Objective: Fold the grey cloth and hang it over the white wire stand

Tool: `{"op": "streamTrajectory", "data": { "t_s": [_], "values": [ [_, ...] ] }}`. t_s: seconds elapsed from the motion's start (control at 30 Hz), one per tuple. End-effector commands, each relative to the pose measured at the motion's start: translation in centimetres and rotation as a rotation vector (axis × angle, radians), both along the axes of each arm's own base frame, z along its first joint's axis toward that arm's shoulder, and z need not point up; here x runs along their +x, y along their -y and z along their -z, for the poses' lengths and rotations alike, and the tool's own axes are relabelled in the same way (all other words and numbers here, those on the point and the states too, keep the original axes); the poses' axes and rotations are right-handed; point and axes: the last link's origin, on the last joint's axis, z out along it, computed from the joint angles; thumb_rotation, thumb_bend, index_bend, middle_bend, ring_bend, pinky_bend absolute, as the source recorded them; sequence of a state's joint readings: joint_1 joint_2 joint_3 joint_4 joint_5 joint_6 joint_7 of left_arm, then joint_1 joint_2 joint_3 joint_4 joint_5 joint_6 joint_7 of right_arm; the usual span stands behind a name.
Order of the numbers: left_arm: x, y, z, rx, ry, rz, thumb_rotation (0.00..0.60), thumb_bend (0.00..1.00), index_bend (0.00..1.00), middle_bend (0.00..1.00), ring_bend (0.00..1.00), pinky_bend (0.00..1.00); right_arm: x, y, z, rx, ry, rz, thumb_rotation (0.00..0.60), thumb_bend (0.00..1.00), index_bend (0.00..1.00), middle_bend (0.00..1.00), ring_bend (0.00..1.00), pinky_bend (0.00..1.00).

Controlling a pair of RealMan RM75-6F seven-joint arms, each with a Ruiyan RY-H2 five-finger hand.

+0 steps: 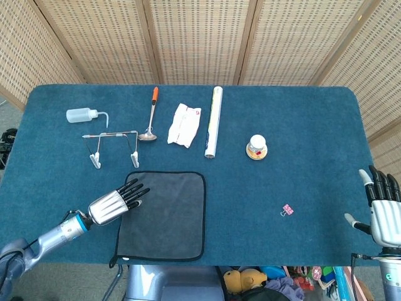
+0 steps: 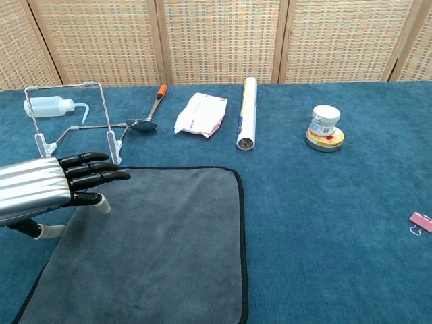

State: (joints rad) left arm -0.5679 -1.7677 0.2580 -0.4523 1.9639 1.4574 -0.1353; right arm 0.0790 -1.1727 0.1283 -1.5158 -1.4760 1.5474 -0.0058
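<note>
Left hand (image 1: 116,203) nearer, fingers spread, holding nothing, over grey cloth's (image 1: 164,215) 9 o'clock edge; cloth flat on surface, white wire stand (image 1: 113,146) at its 11 o'clock. Right hand (image 1: 382,210) open, well apart.

The grey cloth (image 1: 164,214) lies spread flat and unfolded on the blue worktop (image 1: 301,138) — a squarish sheet with a dark stitched border and rounded corners, its near edge close to the worktop's front edge. Just beyond its far left corner stands the white wire stand (image 1: 111,145) — a thin upright frame on two splayed legs with white feet, apart from the cloth.
</note>
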Motion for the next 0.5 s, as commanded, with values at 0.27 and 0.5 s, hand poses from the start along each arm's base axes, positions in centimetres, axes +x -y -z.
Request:
{"op": "streamTrajectory", "data": {
  "t_s": [0.27, 0.5],
  "values": [
    [0.27, 0.09, 0.18, 0.003, 0.001, 0.011, 0.600, 0.32, 0.40, 0.00, 0.00, 0.00, 0.02, -0.08, -0.18, -0.001, 0.009, -0.003, 0.600, 0.00, 0.00, 0.00, 0.00, 0.00],
    [0.54, 0.03, 0.10, 0.005, 0.002, 0.025, 0.600, 0.33, 0.44, 0.00, 0.00, 0.00, 0.07, -0.12, -0.23, 0.002, 0.015, -0.005, 0.600, 0.00, 0.00, 0.00, 0.00, 0.00]
  ]
}}
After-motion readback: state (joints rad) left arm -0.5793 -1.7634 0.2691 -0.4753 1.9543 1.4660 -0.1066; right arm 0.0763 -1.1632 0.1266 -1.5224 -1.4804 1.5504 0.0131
